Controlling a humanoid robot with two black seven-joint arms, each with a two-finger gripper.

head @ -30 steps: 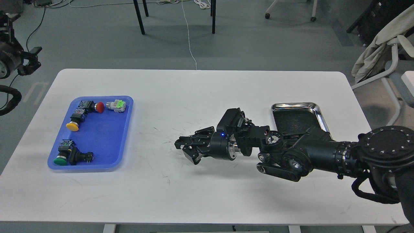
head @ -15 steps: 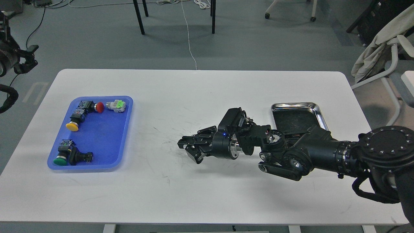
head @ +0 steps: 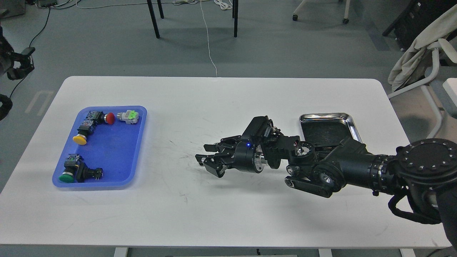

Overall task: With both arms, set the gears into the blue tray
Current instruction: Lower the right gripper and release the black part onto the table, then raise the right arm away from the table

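The blue tray [head: 117, 150] lies on the left part of the white table and holds several push-button switches with red, yellow and green caps. I cannot make out any gears in the head view. My right arm reaches in from the right. Its gripper [head: 206, 159] hovers just above the table's middle, pointing left toward the tray, a good distance from it. The fingers are spread, and nothing shows between them. My left gripper [head: 20, 63] sits at the far left edge of the view, off the table, too small and dark to read.
A shiny steel tray [head: 353, 125] with a dark bottom stands on the right, partly behind my right forearm. Chair legs and cables lie on the floor beyond the table, and a chair with cloth stands at the far right.
My right gripper has drawn a little to the right, and its fingers have spread apart. My left arm has withdrawn up and left toward the view's edge.
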